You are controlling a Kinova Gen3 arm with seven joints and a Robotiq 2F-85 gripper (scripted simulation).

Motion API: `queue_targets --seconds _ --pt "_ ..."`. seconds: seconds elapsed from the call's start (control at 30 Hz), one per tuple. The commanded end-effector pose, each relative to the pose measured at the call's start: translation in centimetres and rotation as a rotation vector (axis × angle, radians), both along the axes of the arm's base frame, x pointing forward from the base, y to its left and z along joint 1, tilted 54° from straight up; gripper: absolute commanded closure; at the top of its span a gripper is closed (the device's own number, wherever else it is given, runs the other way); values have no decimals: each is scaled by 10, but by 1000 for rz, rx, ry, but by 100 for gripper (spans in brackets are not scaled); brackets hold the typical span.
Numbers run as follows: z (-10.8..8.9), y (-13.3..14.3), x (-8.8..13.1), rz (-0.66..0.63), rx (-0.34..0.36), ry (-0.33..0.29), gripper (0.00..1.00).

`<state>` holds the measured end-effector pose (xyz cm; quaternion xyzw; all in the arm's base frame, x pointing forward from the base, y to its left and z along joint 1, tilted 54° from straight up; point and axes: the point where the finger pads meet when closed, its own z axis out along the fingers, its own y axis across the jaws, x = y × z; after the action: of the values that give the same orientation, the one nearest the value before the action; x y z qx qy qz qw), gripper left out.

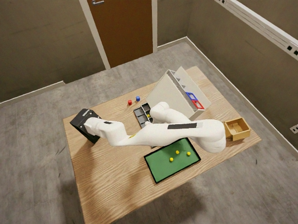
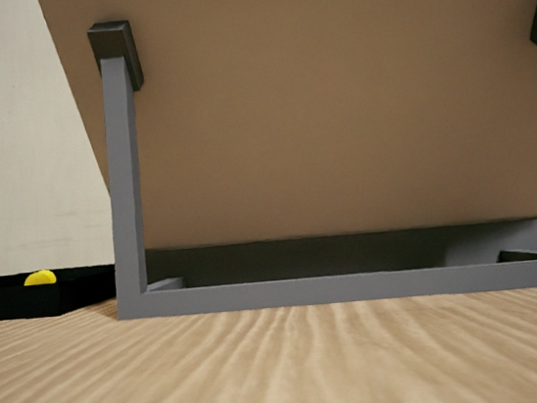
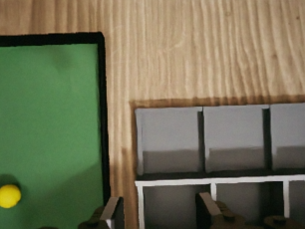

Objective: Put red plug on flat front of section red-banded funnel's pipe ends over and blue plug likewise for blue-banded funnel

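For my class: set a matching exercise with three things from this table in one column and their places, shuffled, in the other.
1. small red plug
2. three loose yellow marbles
3. single yellow marble

A. in the grey sectioned tray
B. beside the small blue plug
C. on the green black-rimmed tray

Pairs: 1-B; 2-C; 3-A.

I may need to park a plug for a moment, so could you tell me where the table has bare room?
Bare wood lies between the robot base and the green tray, toward the near edge, and between the red plug and the base. It is crowded where the arm crosses the grey sectioned tray, and between the white cover and the cardboard box.
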<state>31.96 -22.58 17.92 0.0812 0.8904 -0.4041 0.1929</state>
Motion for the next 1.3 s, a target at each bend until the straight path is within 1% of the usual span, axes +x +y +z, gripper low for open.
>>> queue_targets --seconds 0.0,0.07,0.23,0.47,0.5,1.03,1.07,1.17,1.27 --pt "42 -55 -5 5 0 3 50" --pt "51 -67 -7 5 0 3 50" --pt "87 -114 -11 5 0 3 50" --pt "88 -116 -11 5 0 3 50" --pt "104 -138 -13 2 -60 -12 50" --pt "104 -138 -13 2 -60 -12 50" --pt "63 -191 9 2 -60 -12 50" --pt "58 -197 10 2 -60 -12 50" --pt "44 -215 18 2 -60 -12 50"
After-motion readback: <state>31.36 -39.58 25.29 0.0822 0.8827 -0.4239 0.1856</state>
